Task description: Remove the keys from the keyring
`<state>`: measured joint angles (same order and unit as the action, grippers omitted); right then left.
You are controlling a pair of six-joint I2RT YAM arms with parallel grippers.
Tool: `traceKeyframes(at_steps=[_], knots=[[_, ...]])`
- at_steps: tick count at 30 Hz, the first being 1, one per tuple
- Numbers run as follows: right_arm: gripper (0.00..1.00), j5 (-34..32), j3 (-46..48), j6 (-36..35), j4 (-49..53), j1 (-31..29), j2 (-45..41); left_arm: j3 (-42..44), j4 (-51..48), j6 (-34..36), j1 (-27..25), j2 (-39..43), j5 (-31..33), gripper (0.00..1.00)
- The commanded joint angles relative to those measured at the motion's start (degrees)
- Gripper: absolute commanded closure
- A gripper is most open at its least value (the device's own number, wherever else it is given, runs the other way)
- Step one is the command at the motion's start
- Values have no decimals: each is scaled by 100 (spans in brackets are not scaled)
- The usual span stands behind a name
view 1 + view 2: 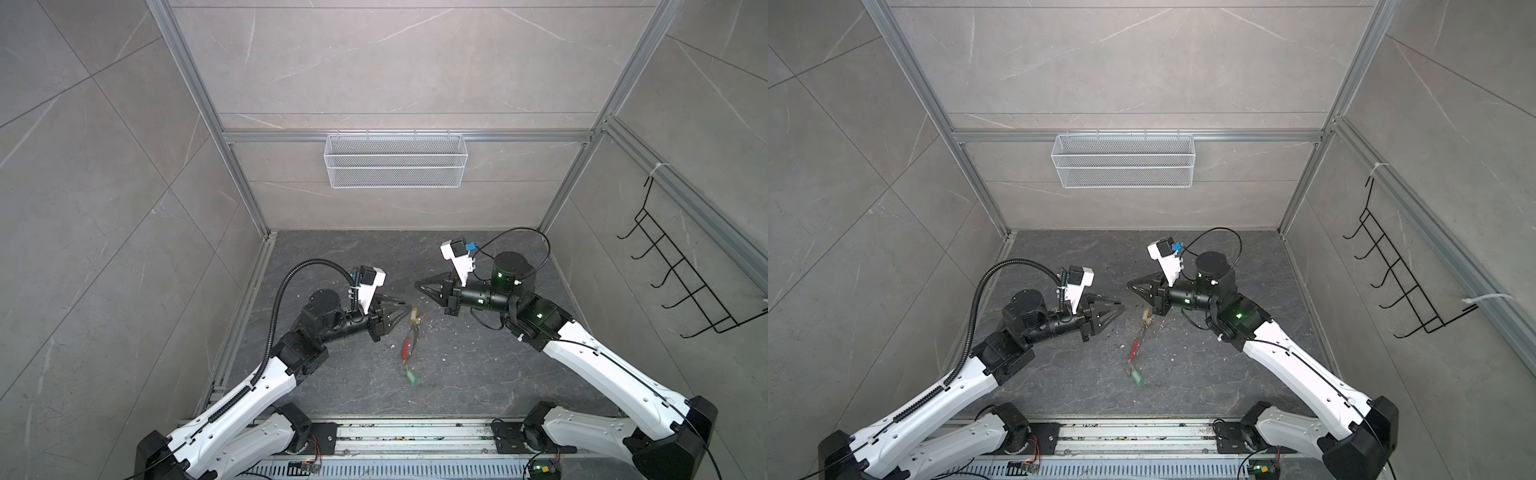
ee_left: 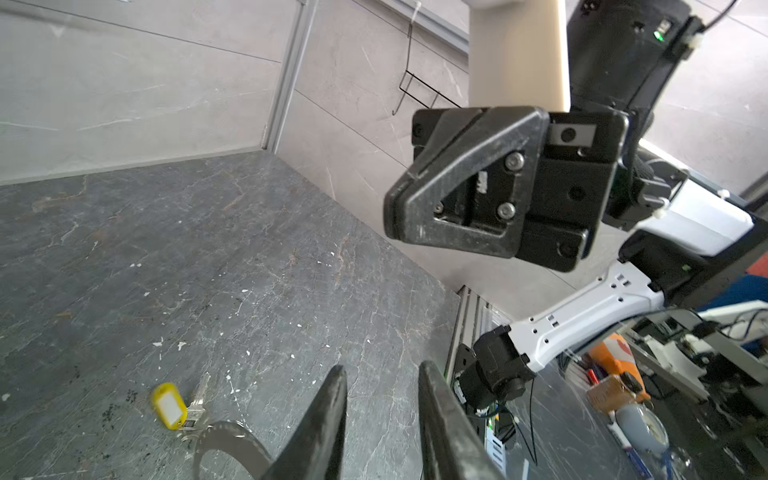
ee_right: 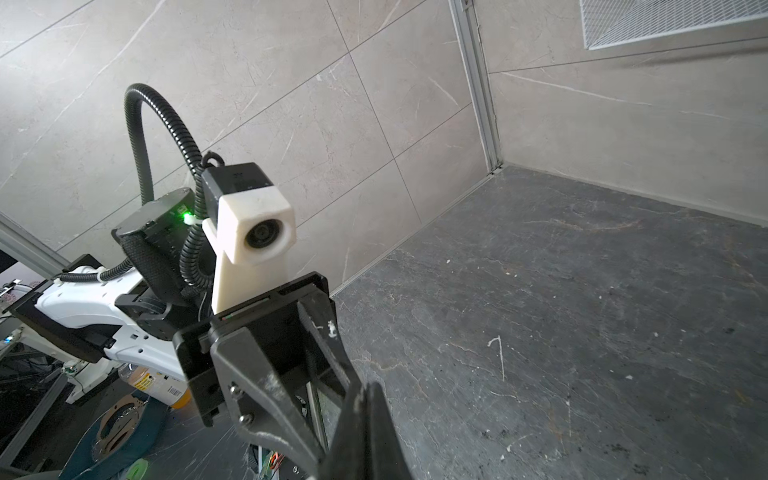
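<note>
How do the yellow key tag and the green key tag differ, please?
The yellow tag lies at the far end of the keyring; the green tag lies at its near end. The yellow tag looks sharp, the green tag blurred. Both are small oblongs, far shorter than the keyring.

I've got a dark grey, veined tabletop [image 1: 478, 374] across the lower middle of both top views; pale flecks [image 1: 443, 356] dot it, thickest around mid-frame. Low in the centre the keyring [image 1: 404, 348] lies on it, red sleeve running up and down the frame; the yellow tag [image 1: 414, 314] sits at its upper end, the green tag [image 1: 411, 378] at its lower end, smeared, so I cannot tell if that one rests flat. My left wrist view shows the yellow tag [image 2: 169, 405] flat on the tabletop, a small metal key [image 2: 199, 397] touching it.
</note>
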<state>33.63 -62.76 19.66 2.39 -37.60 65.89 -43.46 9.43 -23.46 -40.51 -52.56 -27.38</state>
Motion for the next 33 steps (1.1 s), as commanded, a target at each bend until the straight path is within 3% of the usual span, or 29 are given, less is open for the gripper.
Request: traceKeyframes(at_steps=[1,6,10,12,18,25,33], knots=[[100,-102,104,-107,9,-10,-120,-110,27,-405,15,35,530,67],[98,-183,237,-138,217,-6,-99,32,-208,-411,17,213,1491,57],[61,-236,391,-68,559,-10,16,362,-112,-438,17,699,2442,39],[53,-381,537,-10,760,-9,76,512,-48,-402,16,907,2702,32],[49,-969,1154,307,1142,-9,434,852,4,-677,17,1210,3469,1],[50,-1644,1621,103,1395,-257,1430,940,-184,-750,17,1161,3658,0],[50,-3172,1466,-613,1598,-1149,2104,710,-696,-633,16,751,3624,6]])
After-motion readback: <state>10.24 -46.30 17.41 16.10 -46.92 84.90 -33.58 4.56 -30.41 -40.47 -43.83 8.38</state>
